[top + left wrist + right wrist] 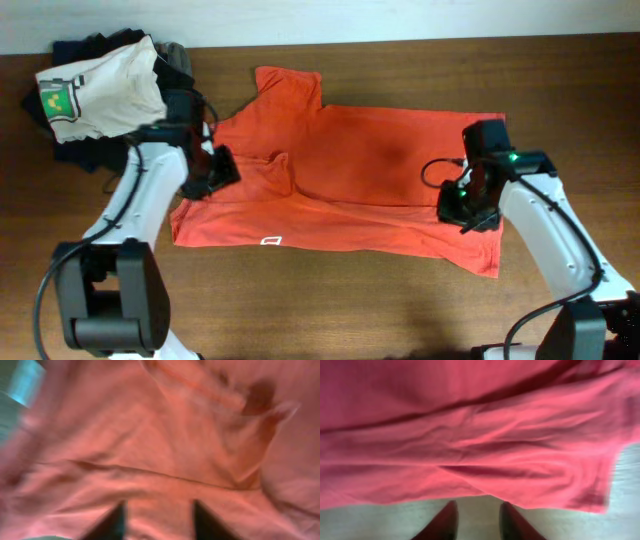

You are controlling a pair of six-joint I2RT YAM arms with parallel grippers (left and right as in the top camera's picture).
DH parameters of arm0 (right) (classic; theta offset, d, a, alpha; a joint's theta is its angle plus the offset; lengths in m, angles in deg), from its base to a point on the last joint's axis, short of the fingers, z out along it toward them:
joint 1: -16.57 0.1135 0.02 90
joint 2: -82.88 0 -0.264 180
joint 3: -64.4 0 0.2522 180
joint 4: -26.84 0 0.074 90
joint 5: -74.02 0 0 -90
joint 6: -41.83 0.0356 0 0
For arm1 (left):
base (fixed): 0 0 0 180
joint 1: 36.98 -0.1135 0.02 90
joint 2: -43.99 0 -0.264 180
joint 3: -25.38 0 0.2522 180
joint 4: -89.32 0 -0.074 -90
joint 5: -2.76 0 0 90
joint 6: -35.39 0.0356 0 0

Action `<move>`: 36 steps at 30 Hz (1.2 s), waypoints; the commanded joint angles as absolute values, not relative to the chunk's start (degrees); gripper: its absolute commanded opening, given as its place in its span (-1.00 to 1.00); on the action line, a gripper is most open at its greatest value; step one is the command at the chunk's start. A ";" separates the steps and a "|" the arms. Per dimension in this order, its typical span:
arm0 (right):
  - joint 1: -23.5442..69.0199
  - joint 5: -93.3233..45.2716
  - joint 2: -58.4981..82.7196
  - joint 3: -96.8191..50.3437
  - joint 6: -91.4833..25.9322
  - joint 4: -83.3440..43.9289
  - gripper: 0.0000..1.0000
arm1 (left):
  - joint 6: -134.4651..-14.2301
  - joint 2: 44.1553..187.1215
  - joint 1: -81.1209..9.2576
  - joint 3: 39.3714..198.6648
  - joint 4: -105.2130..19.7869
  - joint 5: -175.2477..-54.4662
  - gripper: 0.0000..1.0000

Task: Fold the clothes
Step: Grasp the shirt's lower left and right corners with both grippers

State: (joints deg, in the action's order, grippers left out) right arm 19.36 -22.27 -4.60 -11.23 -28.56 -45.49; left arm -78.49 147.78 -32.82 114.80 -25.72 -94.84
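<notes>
The left hand [160, 521] is seen with its two dark fingertips [114, 521] set moderately apart. Only blurred red-orange cloth is seen in the gap, and no pinched fold can be made out. From overhead this hand is found on the 9 o'clock part of the T-shirt [350, 170], over a ridge of bunched fabric near the collar.

The right hand [477, 521] is shown with a narrow gap between its fingertips [445, 521]. Bare table [400, 310] is seen through that gap, nothing is held, and the shirt's hem is seen just beyond the tips. From overhead it is placed at the shirt's 3 o'clock edge.

The T-shirt is spread across the middle of the table, wrinkled and partly doubled over. One sleeve is pointed towards 11 o'clock and a corner is extended towards 5 o'clock. A small white rectangular mark [271, 240] is seen near the edge at 7 o'clock.

At the table's 10 o'clock corner, apart from the shirt, a white T-shirt with a green-yellow print [95, 90] is laid on top of dark folded garments [178, 60].
</notes>
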 commanded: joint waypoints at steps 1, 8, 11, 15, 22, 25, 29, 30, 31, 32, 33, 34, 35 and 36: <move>20.06 -26.53 -5.04 -5.39 -28.23 -41.58 -0.74 | -77.48 149.59 -30.28 108.44 -28.69 -95.43 -0.84; 19.93 -20.71 -5.32 3.07 -18.61 -29.71 -0.92 | -79.65 153.07 -31.20 100.18 -39.34 -95.32 -0.99; 19.56 -20.21 -6.54 5.78 -17.21 -26.93 -0.92 | -79.60 155.63 -33.80 99.96 -39.12 -93.87 -0.98; 17.31 -18.27 -9.56 6.43 -15.84 -25.86 -0.92 | -80.78 157.42 -37.25 99.96 -35.84 -89.26 -0.98; 10.36 -18.27 -10.17 5.47 -15.75 -30.80 -0.92 | -85.92 154.18 -41.69 99.98 -27.84 -87.40 -0.98; 7.84 -18.24 -10.04 4.40 -15.77 -34.73 -0.92 | -85.92 149.75 -41.80 99.98 -24.23 -87.21 -0.99; 6.75 -16.17 -9.41 2.54 -15.77 -39.85 -0.92 | -85.92 141.81 -41.76 99.98 -18.83 -87.16 -0.99; 6.75 -14.79 -8.31 2.08 -15.77 -41.71 -0.92 | -85.92 138.42 -41.76 99.98 -17.02 -87.19 -0.98; 6.75 -13.96 -6.68 1.78 -15.75 -43.56 -0.92 | -86.10 135.39 -41.76 99.98 -15.75 -87.19 -0.98; 6.75 -13.81 -5.41 1.65 -15.75 -44.66 -0.92 | -86.84 132.96 -41.76 99.98 -14.86 -86.97 -0.98; 6.75 -13.76 -3.88 1.47 -15.75 -45.75 -0.92 | -87.49 130.45 -41.76 99.98 -14.05 -86.75 -0.98; 6.75 -13.76 -1.71 1.10 -15.75 -47.37 -0.92 | -87.87 126.86 -41.76 99.98 -13.15 -86.33 -0.98; 6.75 -13.79 0.30 0.73 -15.75 -48.61 -0.92 | -87.87 123.91 -41.76 99.98 -12.74 -86.14 -0.99; 6.75 -13.79 2.55 0.20 -15.79 -49.75 -0.92 | -87.80 120.96 -41.76 99.98 -12.63 -86.07 -0.98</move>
State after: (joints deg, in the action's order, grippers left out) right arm 6.95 -15.84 -4.38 2.67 -16.58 -47.37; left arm -86.18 130.36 -41.52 99.78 -13.50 -88.06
